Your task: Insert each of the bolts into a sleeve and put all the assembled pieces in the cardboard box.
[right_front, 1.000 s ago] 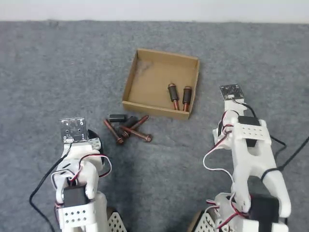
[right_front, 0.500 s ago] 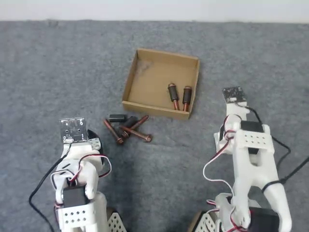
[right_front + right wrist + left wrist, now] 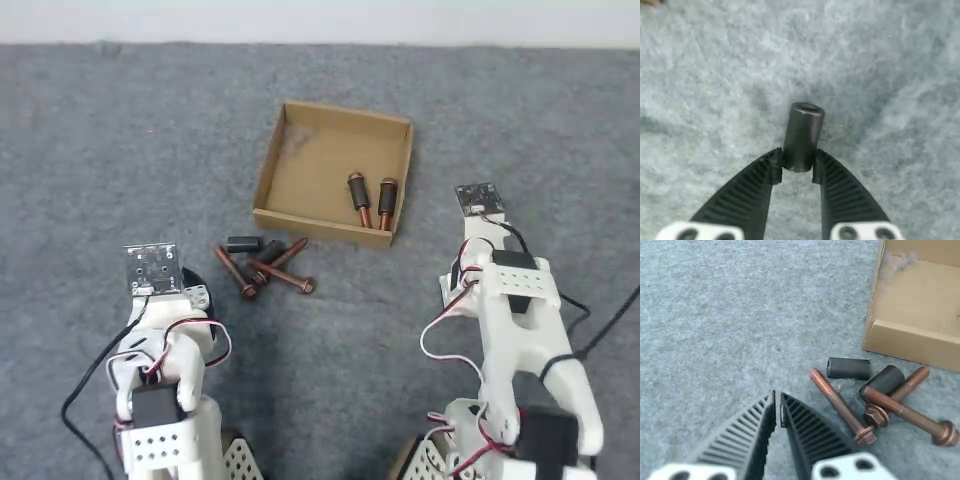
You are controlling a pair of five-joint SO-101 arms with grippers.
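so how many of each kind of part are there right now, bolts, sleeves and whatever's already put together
loose bolts: 3
loose sleeves, one in the right gripper: 3
assembled pieces in the cardboard box: 2
total: 8

A: Your high camera: fixed, well back, looking steeply down over the grey felt tabletop point(image 3: 100, 120)?
B: Yes. Your left wrist camera, close in, shares its brown cardboard box point(image 3: 910, 342) and copper-coloured bolts point(image 3: 840, 406).
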